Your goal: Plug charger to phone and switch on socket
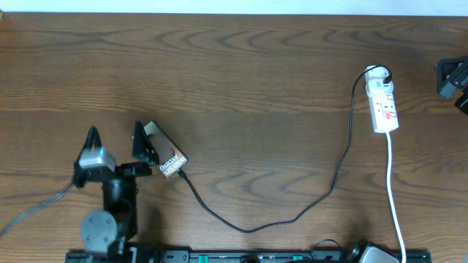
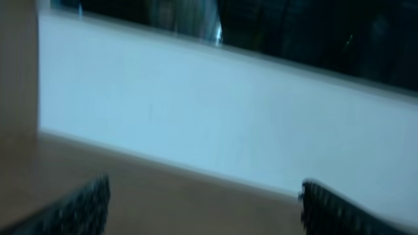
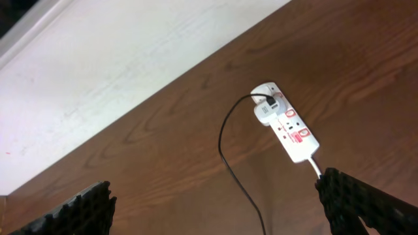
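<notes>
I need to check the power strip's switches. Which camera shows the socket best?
The right wrist view: the socket lies unobstructed, large enough to show its red marks and the white adapter plugged into it. The overhead view shows it whole but small. The left wrist view does not show it.

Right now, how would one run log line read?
left gripper open high above table | right gripper open, facing socket | cable runs from socket to phone

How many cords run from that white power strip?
2. From the far end of the power strip, a thin black cable curves to the phone; from its near end, a white cord runs down to the picture's lower edge.
</notes>
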Robot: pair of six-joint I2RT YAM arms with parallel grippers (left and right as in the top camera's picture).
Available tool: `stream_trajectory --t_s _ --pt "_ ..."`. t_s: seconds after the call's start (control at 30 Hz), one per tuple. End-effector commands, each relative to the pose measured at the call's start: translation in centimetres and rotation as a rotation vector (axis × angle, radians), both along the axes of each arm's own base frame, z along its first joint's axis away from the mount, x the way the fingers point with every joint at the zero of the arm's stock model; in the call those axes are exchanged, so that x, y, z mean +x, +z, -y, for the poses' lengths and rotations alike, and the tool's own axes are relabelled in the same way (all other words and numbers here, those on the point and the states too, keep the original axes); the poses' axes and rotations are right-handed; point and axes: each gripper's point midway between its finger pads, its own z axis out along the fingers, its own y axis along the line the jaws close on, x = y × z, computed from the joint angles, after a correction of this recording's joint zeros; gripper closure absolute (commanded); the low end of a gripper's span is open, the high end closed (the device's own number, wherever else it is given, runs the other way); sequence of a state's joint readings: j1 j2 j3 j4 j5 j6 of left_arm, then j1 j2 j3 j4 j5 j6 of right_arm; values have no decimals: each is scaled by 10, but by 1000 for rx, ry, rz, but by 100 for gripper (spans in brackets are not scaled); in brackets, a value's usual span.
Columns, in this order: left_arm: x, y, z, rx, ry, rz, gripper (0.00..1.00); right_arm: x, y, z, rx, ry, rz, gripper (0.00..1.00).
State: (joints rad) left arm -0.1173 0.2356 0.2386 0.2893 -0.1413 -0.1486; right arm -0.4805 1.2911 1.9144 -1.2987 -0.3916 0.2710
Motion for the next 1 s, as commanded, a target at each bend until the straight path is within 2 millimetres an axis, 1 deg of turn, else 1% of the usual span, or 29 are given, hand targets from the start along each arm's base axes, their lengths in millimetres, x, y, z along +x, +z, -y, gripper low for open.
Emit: stream_trajectory --t_s 0.0,0.03,0.23,0.4,0.53,0.6,0.97 --pt "-6 -23 -3 8 6 112 9 0 1 -2 5 0 3 1" --pt "-7 -29 -3 10 2 135 9 0 1 -2 5 0 3 1" --pt "-1 -63 -8 48 -27 -13 9 0 1 -2 5 0 3 1" --pt "-2 -101 -14 37 -16 -165 9 0 1 -2 5 0 3 1" --pt "-2 -128 -14 23 -18 -276 8 0 1 -2 5 0 3 1" --pt "-4 -146 -14 14 -21 -347 9 0 1 -2 5 0 3 1" --pt "-4 -147 -14 15 -20 -352 8 0 1 -2 5 0 2 1"
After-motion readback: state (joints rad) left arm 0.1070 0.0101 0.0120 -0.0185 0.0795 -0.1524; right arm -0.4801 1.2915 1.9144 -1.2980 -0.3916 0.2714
